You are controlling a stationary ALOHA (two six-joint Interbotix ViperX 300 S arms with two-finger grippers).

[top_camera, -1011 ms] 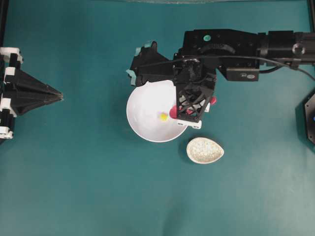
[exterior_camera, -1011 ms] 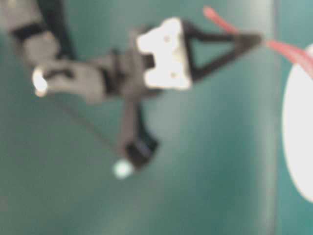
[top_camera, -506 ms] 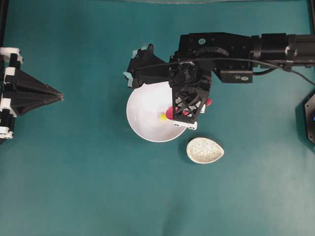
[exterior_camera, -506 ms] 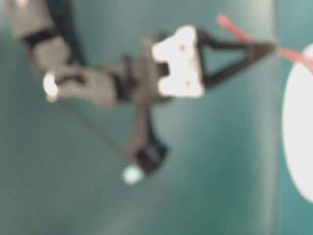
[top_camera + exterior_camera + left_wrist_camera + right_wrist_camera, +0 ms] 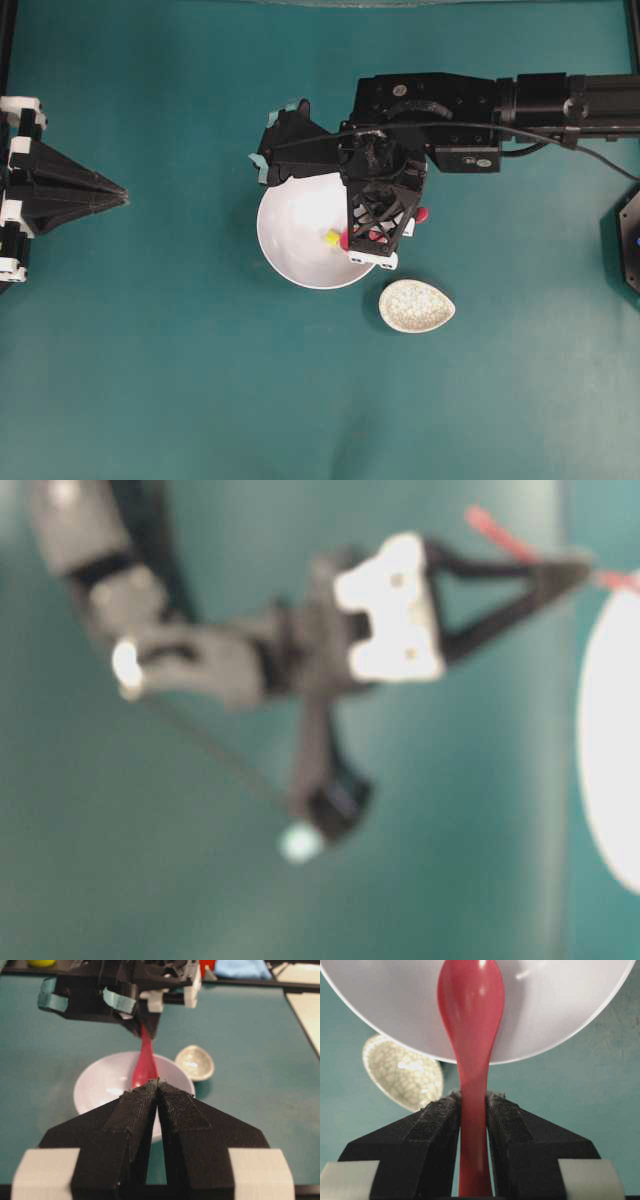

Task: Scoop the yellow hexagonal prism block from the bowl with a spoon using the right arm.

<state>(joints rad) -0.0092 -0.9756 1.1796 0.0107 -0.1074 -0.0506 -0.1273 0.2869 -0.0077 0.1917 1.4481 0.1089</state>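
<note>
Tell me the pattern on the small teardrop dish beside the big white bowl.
Off-white with fine speckled crackle lines; the small teardrop-shaped dish shows it best in the right wrist view.

From overhead you see the block [image 5: 332,238] in the bowl [image 5: 290,225], right of centre. The spoon [image 5: 344,240] touches it at three o'clock. The spoon rest [image 5: 417,306] lies beside the bowl at four o'clock.

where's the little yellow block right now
Overhead, the yellow block sits inside the white bowl, right of centre, beside the red spoon tip.
</note>
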